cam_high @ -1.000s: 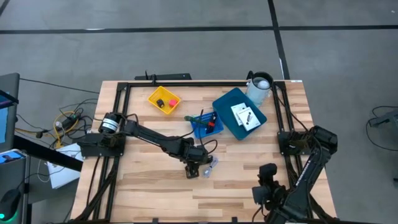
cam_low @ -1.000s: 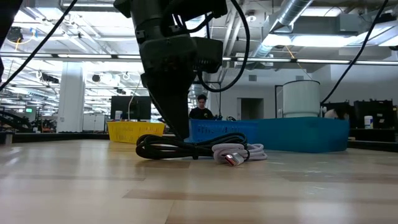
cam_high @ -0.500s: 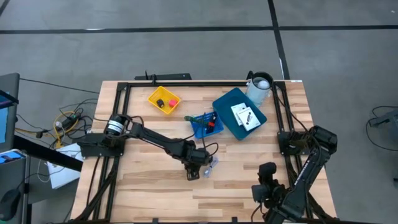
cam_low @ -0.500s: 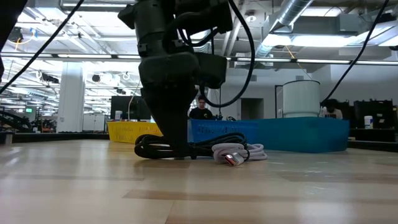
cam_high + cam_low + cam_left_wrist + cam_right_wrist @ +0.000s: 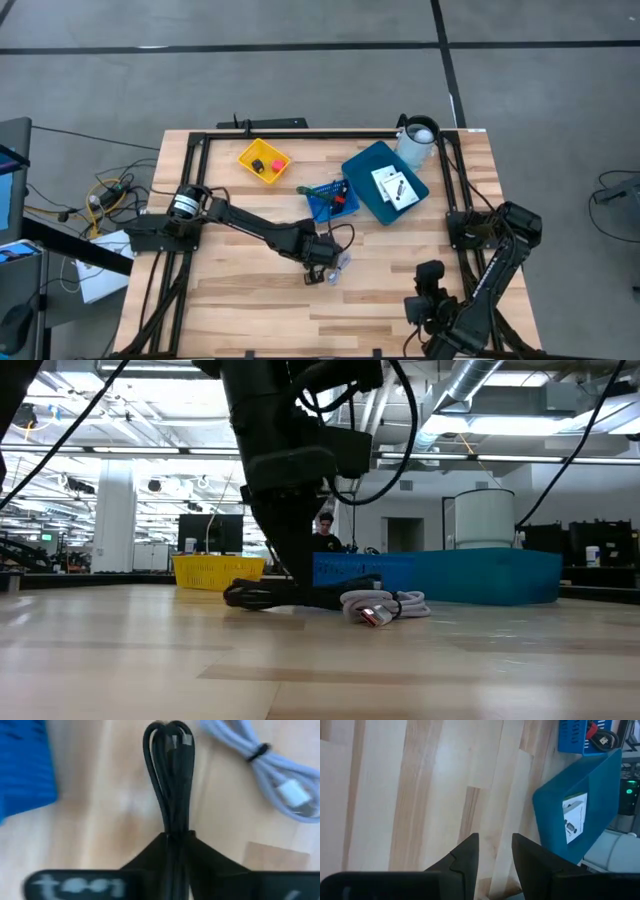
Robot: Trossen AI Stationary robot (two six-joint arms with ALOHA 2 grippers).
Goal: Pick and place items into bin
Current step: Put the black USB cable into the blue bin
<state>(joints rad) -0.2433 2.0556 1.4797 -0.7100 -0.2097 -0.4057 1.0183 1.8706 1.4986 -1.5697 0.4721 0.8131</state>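
A coiled black cord (image 5: 170,765) lies near the table's middle, also seen in the low view (image 5: 260,595). My left gripper (image 5: 318,268) reaches down to it and is shut on it (image 5: 177,839). A coiled white cable (image 5: 280,775) lies right beside it. My right gripper (image 5: 495,851) waits at the near right (image 5: 430,290), open, over bare wood. Two white cards (image 5: 395,187) lie in the large blue bin (image 5: 365,170). The small blue bin (image 5: 322,207) holds a red piece. The yellow bin (image 5: 250,152) holds a red and a black piece. My left gripper pinches the black cord bundle between its two fingers at the bundle's near end (image 5: 176,822), several strands together. The fingers come down from above, and the bundle stretches ahead of them. The bundle's looped far end (image 5: 240,596) rests on the table.
A white cylinder (image 5: 417,140) stands at the far right corner, behind the large blue bin. A black frame (image 5: 300,135) runs along the table's far and side edges. Bare wood lies at the table's near left. A person shows beyond the table (image 5: 322,532).
My left gripper has closed on the black cord bundle and shifted a little. The bundle stays on the table; its looped end has shifted slightly.
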